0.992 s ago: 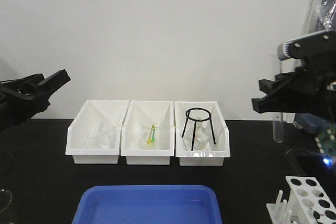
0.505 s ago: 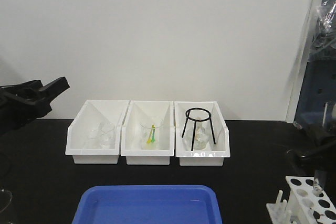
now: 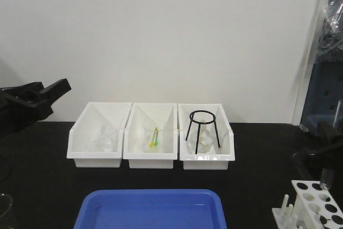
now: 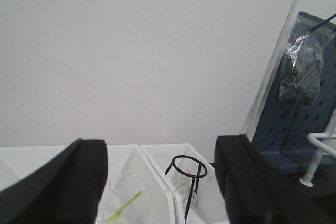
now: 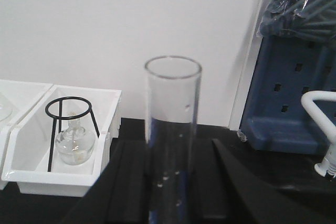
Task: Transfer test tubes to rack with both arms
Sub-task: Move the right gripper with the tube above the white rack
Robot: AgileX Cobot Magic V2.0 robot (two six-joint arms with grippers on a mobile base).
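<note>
Glass tube gripped by right end effector, prob. over rack; left end effector agape nr bins.

black table, row of three white bins, blue tray nearer, white rack front right

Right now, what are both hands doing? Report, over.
Left hand open, empty. Right hand shut on test tube, upright at the rack. Nothing seen blocking.

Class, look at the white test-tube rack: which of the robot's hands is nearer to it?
Right. The right hand sits just above the rack, holding a test tube over it. The left hand hangs far off on the opposite side, open and empty.
</note>
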